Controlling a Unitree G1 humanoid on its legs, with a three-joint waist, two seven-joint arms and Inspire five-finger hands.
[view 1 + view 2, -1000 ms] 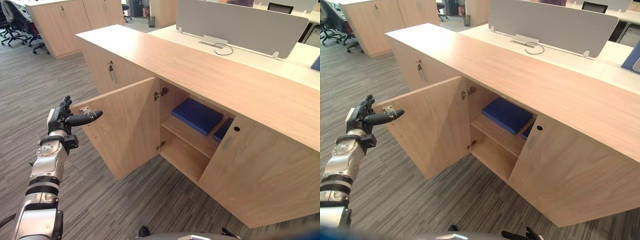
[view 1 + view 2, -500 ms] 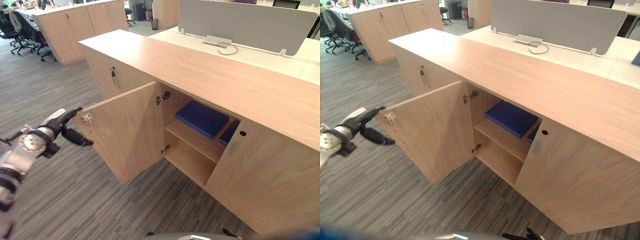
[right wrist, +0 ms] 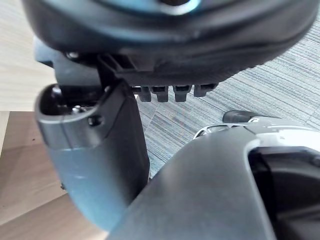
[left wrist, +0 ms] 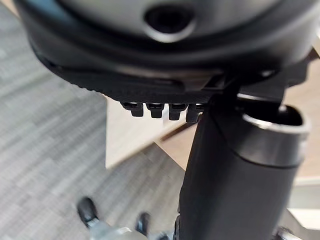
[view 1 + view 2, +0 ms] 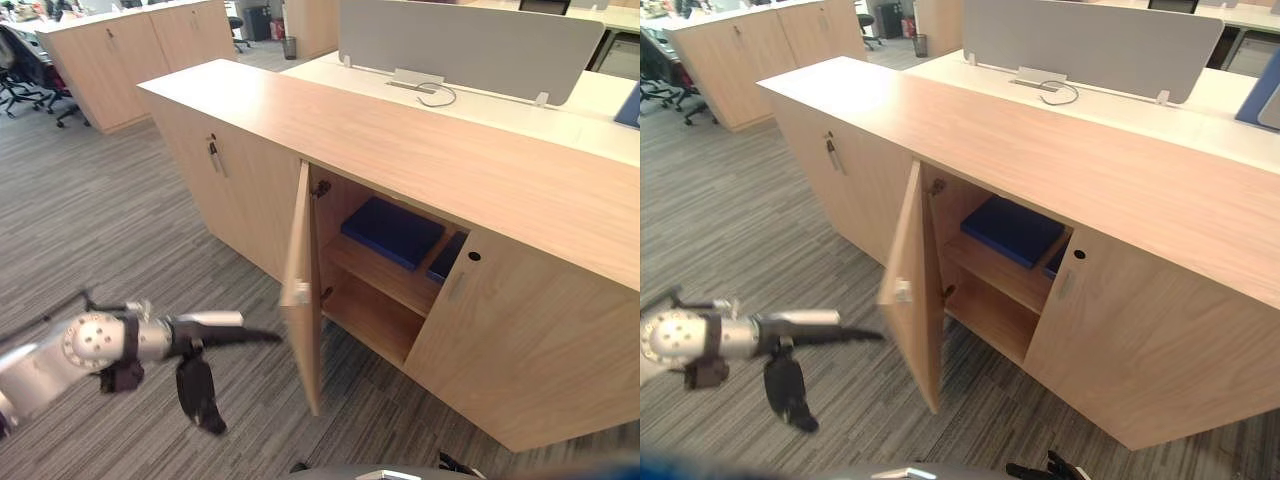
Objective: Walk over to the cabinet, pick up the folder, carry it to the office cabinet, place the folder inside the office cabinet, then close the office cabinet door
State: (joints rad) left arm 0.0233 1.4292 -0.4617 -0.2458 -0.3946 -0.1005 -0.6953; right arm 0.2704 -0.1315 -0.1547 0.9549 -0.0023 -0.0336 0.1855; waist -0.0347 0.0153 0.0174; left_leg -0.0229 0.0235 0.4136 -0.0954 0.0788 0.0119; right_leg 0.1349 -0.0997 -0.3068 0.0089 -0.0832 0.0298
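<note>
**Blue folder shelved, door half open**

Left hand's fingers stretch straight and together, tips just beside the cabinet door (contact unclear). The folder lies on the office cabinet's upper shelf. Closing should go best with a flat push near the door's free edge.

Cabinet door now half shut, left robot hand lower

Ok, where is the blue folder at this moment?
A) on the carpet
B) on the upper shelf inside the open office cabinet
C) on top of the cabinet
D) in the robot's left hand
B: the blue folder lies flat on the upper shelf inside the office cabinet, beyond its part-open door.
</note>
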